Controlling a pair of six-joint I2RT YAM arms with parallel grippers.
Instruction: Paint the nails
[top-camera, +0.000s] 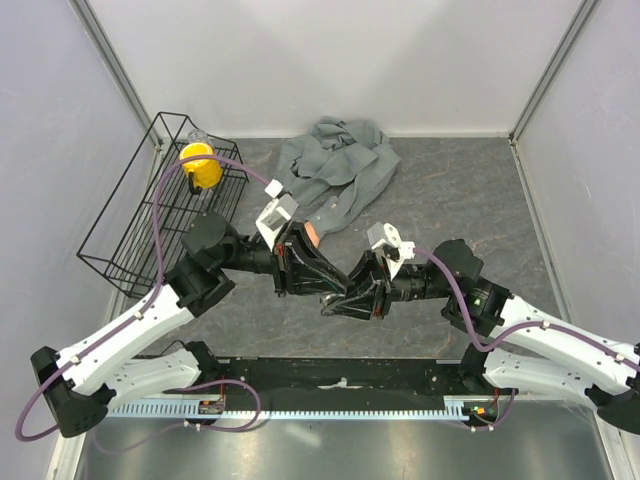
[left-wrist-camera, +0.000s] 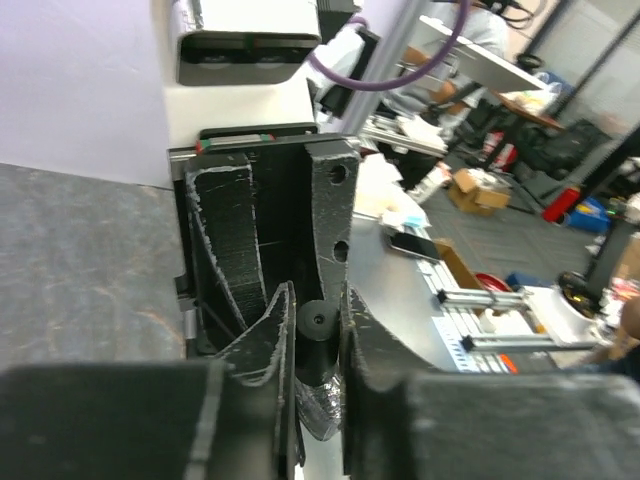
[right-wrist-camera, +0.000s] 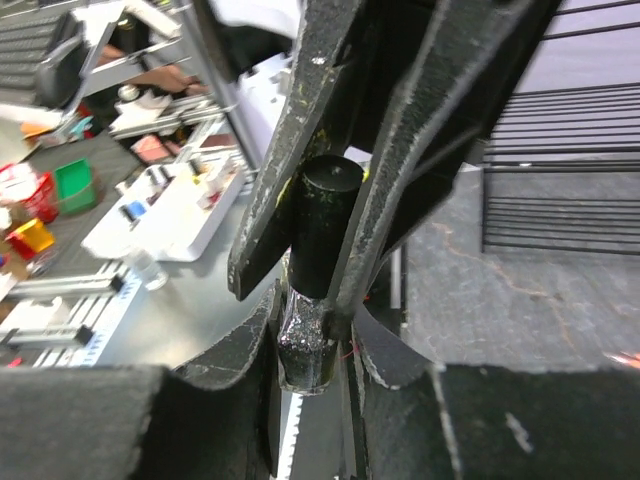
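Note:
A small dark glittery nail polish bottle (right-wrist-camera: 305, 345) with a black cap (right-wrist-camera: 322, 215) is held in my right gripper above the table's middle. My right gripper (right-wrist-camera: 312, 335) is shut on the glass body. My left gripper (left-wrist-camera: 318, 335) is closing on the cap (left-wrist-camera: 318, 345). In the top view the left gripper (top-camera: 325, 287) and right gripper (top-camera: 342, 300) meet tip to tip. A bit of the peach mannequin hand (top-camera: 312, 234) shows behind the left gripper, at the end of its grey sleeve (top-camera: 335, 165). The nails are hidden.
A black wire basket (top-camera: 120, 230) stands at the back left with a yellow object (top-camera: 201, 166) in it. The crumpled grey sleeve lies at the back centre. White walls close in the grey table on three sides.

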